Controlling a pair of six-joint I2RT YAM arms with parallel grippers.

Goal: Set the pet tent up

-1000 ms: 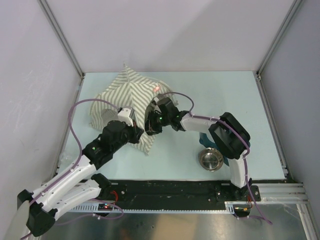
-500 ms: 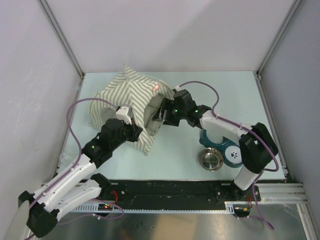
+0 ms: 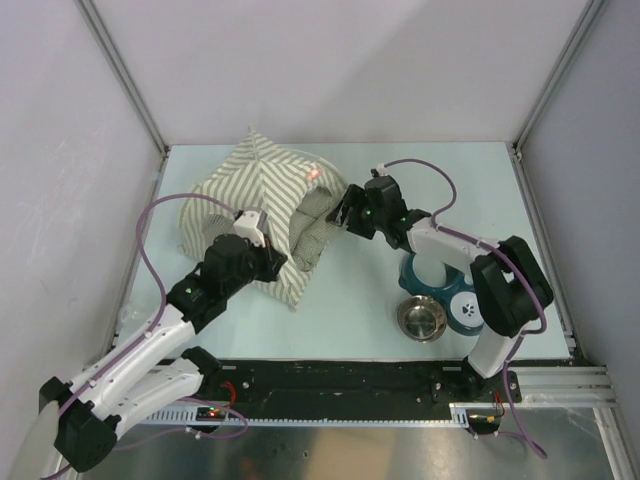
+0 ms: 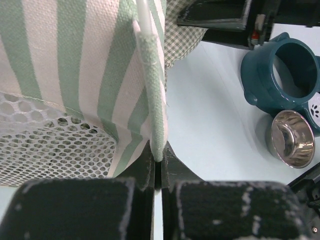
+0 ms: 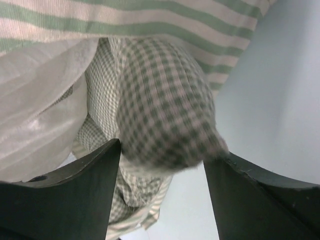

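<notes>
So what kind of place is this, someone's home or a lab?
Most likely a robotics lab test cell: plain white wall panels on aluminium frame posts enclose a pale blue tabletop, and a black mounting rail runs along its near edge. The striped olive-and-white fabric pet tent looks like a staged prop.

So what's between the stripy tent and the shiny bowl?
Only bare table lies between the tent and bowl, shown in the top view.
</notes>
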